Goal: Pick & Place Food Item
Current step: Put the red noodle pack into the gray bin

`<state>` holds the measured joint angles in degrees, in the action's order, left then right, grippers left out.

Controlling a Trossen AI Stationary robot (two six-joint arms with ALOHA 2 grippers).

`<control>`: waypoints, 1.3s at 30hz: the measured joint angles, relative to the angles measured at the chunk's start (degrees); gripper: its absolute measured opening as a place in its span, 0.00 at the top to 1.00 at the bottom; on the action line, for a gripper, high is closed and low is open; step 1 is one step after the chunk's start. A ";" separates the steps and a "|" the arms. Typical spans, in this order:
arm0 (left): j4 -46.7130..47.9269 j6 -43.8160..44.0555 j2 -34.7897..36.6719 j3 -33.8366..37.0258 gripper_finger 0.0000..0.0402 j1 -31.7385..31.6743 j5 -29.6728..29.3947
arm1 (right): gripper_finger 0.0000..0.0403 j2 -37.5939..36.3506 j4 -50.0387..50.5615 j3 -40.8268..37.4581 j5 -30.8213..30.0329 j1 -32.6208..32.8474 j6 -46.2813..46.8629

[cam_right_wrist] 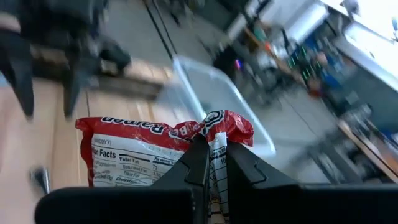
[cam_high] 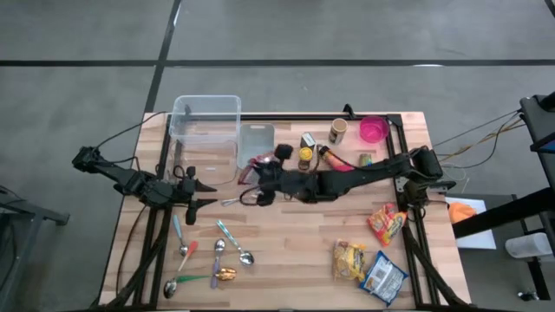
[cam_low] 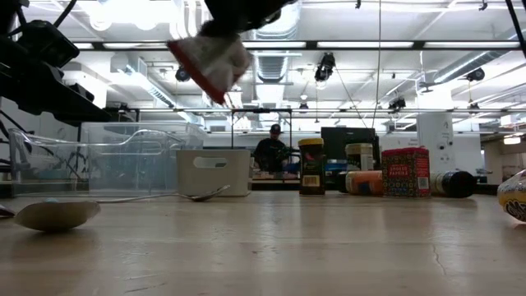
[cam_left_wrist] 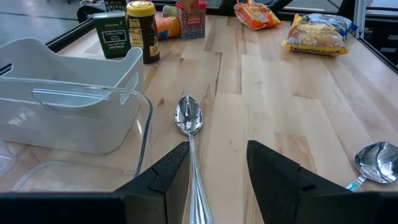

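A red and white ramen packet (cam_right_wrist: 155, 152) hangs in the air, with my right gripper (cam_right_wrist: 211, 163) shut on it. In the high view the right arm reaches across from the table's right, and its gripper (cam_high: 264, 175) holds the packet (cam_high: 255, 164) at the near end of the small white bin (cam_high: 257, 140), right of the clear bin (cam_high: 206, 126). The low view shows the packet (cam_low: 209, 59) well above the tabletop. My left gripper (cam_left_wrist: 217, 177) waits open at the table's left. A spoon (cam_left_wrist: 189, 118) lies on the table in front of its fingers. My right gripper pinches the packet's crimped end edge (cam_right_wrist: 214, 132) between its two fingers. The fingers come nearly level from the table's right side. The packet is lifted clear of the table and hangs tilted below the gripper (cam_low: 246, 10).
Jars, bottles and a small red box (cam_low: 405, 171) stand along the far side, beside a pink bowl (cam_high: 374, 130). Snack bags (cam_high: 350, 260) lie at the near right. Several spoons (cam_high: 227, 251) lie at the near left. Bare wood shows in the middle.
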<state>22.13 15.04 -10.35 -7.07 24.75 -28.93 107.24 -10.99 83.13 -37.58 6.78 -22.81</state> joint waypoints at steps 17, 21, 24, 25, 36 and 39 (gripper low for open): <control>0.00 -0.01 0.00 0.00 0.59 0.00 0.00 | 0.96 1.39 -21.18 -0.09 36.99 -18.99 -2.58; 0.00 -0.01 0.00 0.00 0.59 0.01 0.00 | 0.96 3.47 -26.40 -0.11 39.66 -20.98 -2.45; 0.00 -0.01 0.00 0.00 0.59 0.00 -0.02 | 0.96 5.39 -29.65 0.03 39.80 -21.93 -2.68; 0.00 -0.01 0.00 0.00 0.59 0.00 -0.02 | 0.96 6.12 -30.94 0.09 39.91 -22.23 -2.77; 0.00 -0.01 0.00 0.00 0.59 0.00 -0.02 | 0.96 16.58 -41.11 5.65 45.59 -26.21 -1.45; 0.00 0.00 0.00 0.00 0.59 0.00 -0.01 | 0.96 17.24 -40.50 6.34 43.85 -26.72 -2.18</control>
<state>22.13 15.03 -10.35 -7.07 24.75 -28.94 124.48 -51.48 89.48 6.27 -19.94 -24.99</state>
